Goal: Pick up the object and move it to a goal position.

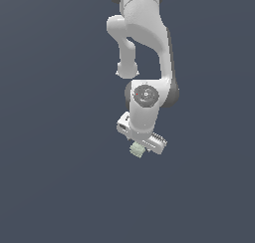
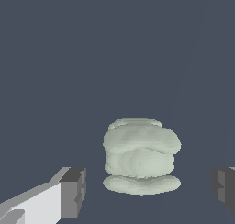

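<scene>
The object (image 2: 141, 156) sits between the end effector's (image 2: 149, 191) spread-apart fingers (image 2: 73, 191), touching neither.

Glossy white rounded arm (image 1: 144, 33), dark grey joint bands, round grey wrist cap (tiny red mark), grey-tipped claw (image 2: 149, 191)

Exterior apparently overhead, far; wrist close; both share object (image 1: 137, 149) (image 2: 141, 156).

I can read no text, label, brand, number or sign anywhere in either view, neither on my arm (image 1: 144, 43) nor on the plain dark surroundings.
</scene>
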`<state>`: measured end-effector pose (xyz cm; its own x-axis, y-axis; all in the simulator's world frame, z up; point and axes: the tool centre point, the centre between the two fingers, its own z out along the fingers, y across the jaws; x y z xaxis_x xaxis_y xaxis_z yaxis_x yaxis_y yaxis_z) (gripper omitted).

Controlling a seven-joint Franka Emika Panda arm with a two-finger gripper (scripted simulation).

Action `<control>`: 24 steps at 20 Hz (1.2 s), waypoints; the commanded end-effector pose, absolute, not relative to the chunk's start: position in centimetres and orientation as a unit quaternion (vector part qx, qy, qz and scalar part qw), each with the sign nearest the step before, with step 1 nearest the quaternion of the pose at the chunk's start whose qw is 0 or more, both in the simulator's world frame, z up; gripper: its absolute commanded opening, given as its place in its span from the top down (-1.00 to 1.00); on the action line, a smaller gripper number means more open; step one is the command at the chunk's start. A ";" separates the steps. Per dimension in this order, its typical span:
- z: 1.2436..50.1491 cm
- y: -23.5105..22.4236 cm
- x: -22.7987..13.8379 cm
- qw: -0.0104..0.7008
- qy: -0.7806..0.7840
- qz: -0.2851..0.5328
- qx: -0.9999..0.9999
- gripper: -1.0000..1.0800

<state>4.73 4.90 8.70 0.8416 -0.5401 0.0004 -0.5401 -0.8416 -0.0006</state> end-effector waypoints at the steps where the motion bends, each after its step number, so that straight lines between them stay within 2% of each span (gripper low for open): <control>1: 7.9 4.9 4.7 0.000 0.282 0.000 -0.960 -0.92; 7: 4.9 4.9 4.6 0.000 0.283 0.000 -0.959 -0.92; 13: 4.2 4.9 4.7 0.000 0.283 0.000 -0.959 -0.92; 14: 4.2 4.9 4.7 0.000 0.283 0.000 -0.959 1.00; 24: 4.2 4.9 4.7 0.000 0.283 0.000 -0.959 1.00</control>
<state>4.74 4.91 4.17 0.8395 -0.5433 0.0000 -0.5433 -0.8395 -0.0001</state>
